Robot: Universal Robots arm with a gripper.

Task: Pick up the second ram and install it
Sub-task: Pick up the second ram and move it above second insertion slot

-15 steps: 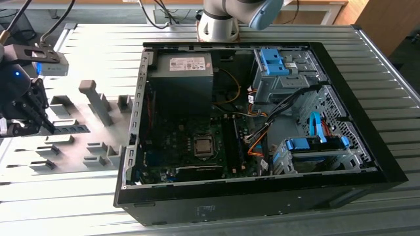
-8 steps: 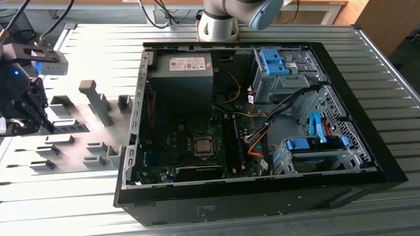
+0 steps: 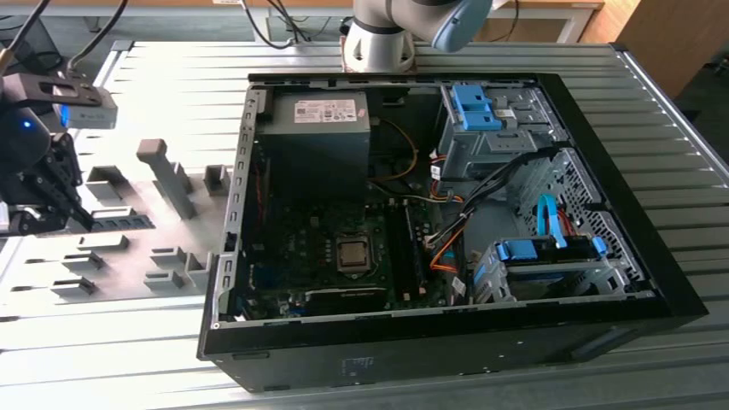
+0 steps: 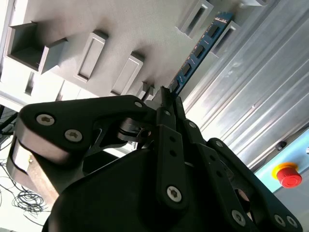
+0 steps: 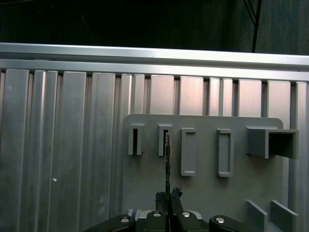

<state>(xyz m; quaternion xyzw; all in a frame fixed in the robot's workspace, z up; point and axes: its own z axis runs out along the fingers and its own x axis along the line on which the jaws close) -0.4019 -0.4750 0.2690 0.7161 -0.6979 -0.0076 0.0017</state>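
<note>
upright holder blocks (image 3: pixel 171 175) clustered close, open computer case (image 3: pixel 456 359) alongside

Your arm (image 3: pixel 381 38) is a silver-grey tube with a pale blue joint cap. Your gripper (image 4: pixel 166 94) is matte black, built of flat, rounded links pinned with silver screws (image 4: pixel 174 193). A grey box (image 3: pixel 74 101) tops it, fed by black cable (image 3: pixel 101 36).

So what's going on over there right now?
The arm has its gripper over the grey holder plate, at the exterior view's left of the open PC case. In both wrist views the fingers are closed on the near end of the ram, which runs out from them. Its far end is at one of the plate's slots; I can't tell whether it has lifted clear. It has not reached the case.
</note>
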